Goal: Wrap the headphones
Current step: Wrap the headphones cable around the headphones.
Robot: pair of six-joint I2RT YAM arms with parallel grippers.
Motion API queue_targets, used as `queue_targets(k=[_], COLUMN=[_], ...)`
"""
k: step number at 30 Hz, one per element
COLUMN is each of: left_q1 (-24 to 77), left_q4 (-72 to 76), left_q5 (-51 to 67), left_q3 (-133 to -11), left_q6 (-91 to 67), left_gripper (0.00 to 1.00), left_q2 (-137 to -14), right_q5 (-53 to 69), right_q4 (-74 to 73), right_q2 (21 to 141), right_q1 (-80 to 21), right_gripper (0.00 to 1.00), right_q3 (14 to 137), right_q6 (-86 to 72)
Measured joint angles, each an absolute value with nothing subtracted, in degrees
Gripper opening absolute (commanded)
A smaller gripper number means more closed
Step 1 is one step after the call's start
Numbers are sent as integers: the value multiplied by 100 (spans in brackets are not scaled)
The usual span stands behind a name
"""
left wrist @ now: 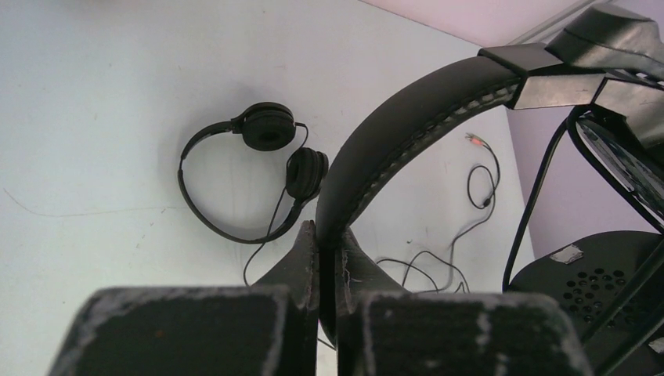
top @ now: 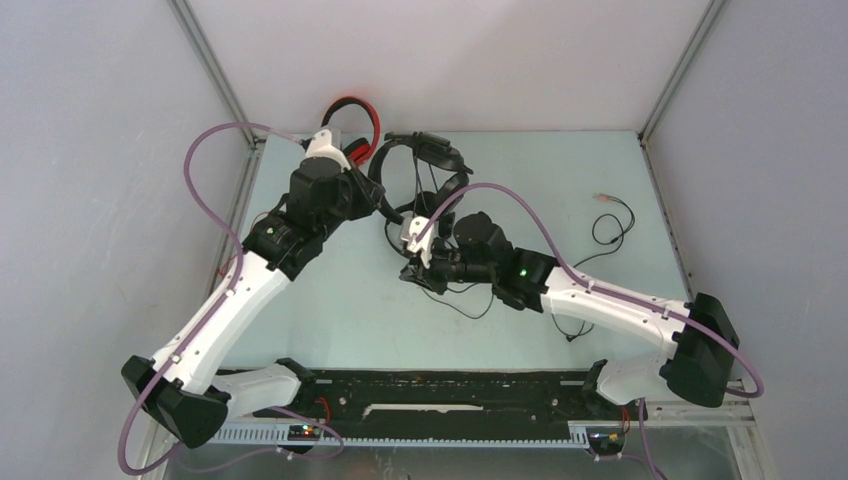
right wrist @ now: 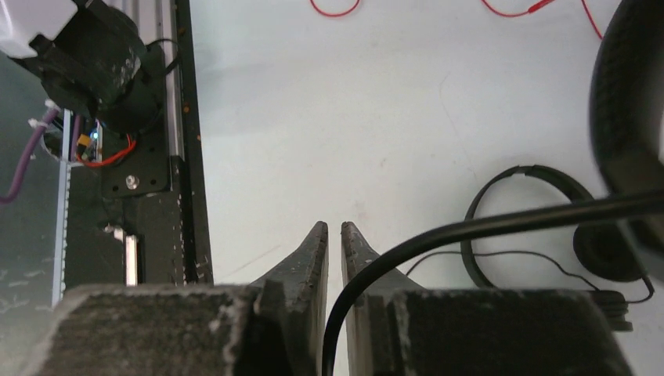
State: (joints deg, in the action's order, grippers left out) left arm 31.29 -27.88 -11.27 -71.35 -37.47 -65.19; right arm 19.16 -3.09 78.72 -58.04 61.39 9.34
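My left gripper (top: 385,208) (left wrist: 329,231) is shut on the padded headband of a large black pair of headphones (top: 420,160) (left wrist: 407,133) and holds it up off the table. Its black cable (right wrist: 470,227) runs down through the narrow gap of my right gripper (top: 418,272) (right wrist: 334,227), whose jaws stand slightly open, wider than the cable. A smaller black headset (left wrist: 250,172) (right wrist: 509,172) lies flat on the table beneath. The red headphones (top: 352,120) sit at the back behind the left arm.
A thin black cable with a plug end (top: 612,222) (left wrist: 479,168) trails across the right side of the table. Red cable loops (right wrist: 337,8) lie on the table. The black rail with the arm bases (top: 430,395) (right wrist: 180,196) runs along the near edge.
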Motion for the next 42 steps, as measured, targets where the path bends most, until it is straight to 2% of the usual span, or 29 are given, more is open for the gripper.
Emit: queue_targets(k=[9, 15, 21, 30, 34, 42], left_q1=[2705, 2475, 2405, 2032, 1922, 1817], left_q4=[-2714, -2714, -2746, -2915, -3006, -3474], left_q5=[-554, -340, -80, 137, 228, 198], left_q3=[-7135, -7135, -7135, -7146, -7148, -7467], left_q6=[-4115, -4224, -4263, -4250, -4230, -3691], left_gripper=[0, 0, 0, 0, 0, 0], left_q2=[-6274, -5953, -5892, -5782, -5769, -5780], right_q5=[2268, 2825, 3205, 3509, 3649, 3778], right_q4=[165, 1063, 1791, 2244, 2401, 2613], right_q2=[7155, 7312, 7625, 7793, 7994, 8165], right_q1=[-5212, -4777, -4532, -4163, -4093, -3809], right_gripper=[17, 18, 13, 12, 1, 0], right_q3=[4998, 4160, 3767, 3610, 3548, 3535], right_q6=[930, 585, 272, 137, 62, -292])
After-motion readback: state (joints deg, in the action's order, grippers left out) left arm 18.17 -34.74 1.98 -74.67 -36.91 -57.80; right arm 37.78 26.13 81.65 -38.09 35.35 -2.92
